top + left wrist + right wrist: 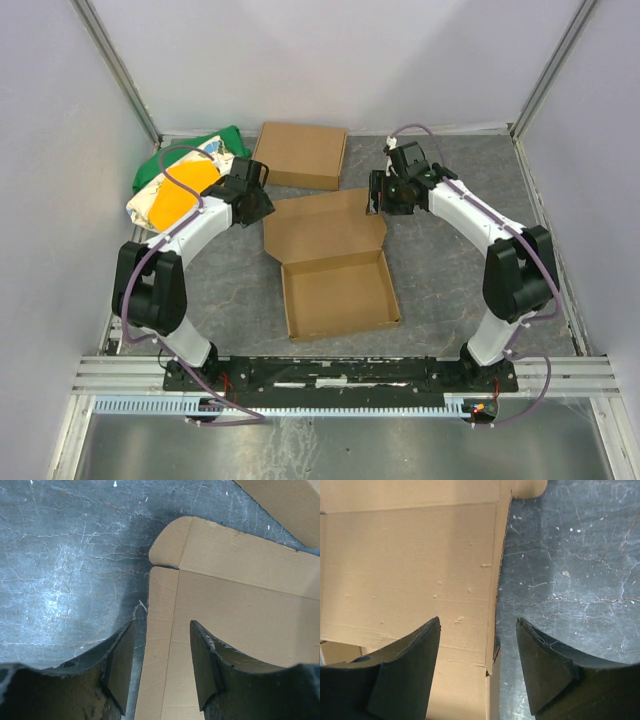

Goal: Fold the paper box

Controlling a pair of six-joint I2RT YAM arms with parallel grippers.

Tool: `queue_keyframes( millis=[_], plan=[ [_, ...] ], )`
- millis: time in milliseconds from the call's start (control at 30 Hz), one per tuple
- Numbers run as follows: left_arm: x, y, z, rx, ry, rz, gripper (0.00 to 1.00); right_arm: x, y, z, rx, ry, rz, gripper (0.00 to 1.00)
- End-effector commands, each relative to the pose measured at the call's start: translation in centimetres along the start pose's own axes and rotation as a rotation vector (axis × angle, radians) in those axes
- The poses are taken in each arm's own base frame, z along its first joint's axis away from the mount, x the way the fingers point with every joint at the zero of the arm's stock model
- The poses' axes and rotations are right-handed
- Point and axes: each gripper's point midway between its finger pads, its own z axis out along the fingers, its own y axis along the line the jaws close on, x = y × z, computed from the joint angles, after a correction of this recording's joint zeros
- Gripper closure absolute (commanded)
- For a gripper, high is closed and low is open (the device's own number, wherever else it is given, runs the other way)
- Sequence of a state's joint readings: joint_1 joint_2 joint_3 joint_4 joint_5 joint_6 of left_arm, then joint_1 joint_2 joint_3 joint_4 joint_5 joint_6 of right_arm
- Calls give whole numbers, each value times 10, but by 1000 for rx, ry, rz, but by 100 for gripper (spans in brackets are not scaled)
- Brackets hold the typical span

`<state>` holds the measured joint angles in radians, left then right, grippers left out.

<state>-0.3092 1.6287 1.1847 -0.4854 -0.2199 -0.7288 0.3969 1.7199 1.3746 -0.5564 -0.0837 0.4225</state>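
Observation:
The paper box (335, 290) lies mid-table, its tray walls standing at the near side and its lid (325, 228) spread flat behind. My left gripper (260, 208) is at the lid's left edge. In the left wrist view it (161, 622) is open, and the narrow side flap (157, 645) with its rounded tab (170, 540) lies between the fingers, untouched. My right gripper (374, 202) is at the lid's right edge. In the right wrist view it (478, 620) is open astride the lid's raised right side flap (495, 595), whose edge passes between the fingers.
A ready-made brown cardboard box (300, 155) lies at the back, its corner also showing (290, 500) in the left wrist view. A pile of green, yellow and white cloths (180, 185) lies at the back left. Grey walls close the table on three sides.

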Motion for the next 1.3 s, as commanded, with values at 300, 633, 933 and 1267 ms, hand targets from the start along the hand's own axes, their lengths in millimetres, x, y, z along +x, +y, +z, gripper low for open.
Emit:
queue_keyframes(
  millis=[300,633,933,1267],
  plan=[
    [-1,11,-10,-41,10,107,45,-16,-17,-5,61,23,-25,29],
    [19,-8,3,25,60,114,47,-10,-10,10,-1,62,-29,30],
    [24,-51,5,73,71,178,47,-1,-5,16,-39,102,-28,33],
    [26,-68,5,83,66,213,48,12,8,27,-74,153,-59,35]
  ],
)
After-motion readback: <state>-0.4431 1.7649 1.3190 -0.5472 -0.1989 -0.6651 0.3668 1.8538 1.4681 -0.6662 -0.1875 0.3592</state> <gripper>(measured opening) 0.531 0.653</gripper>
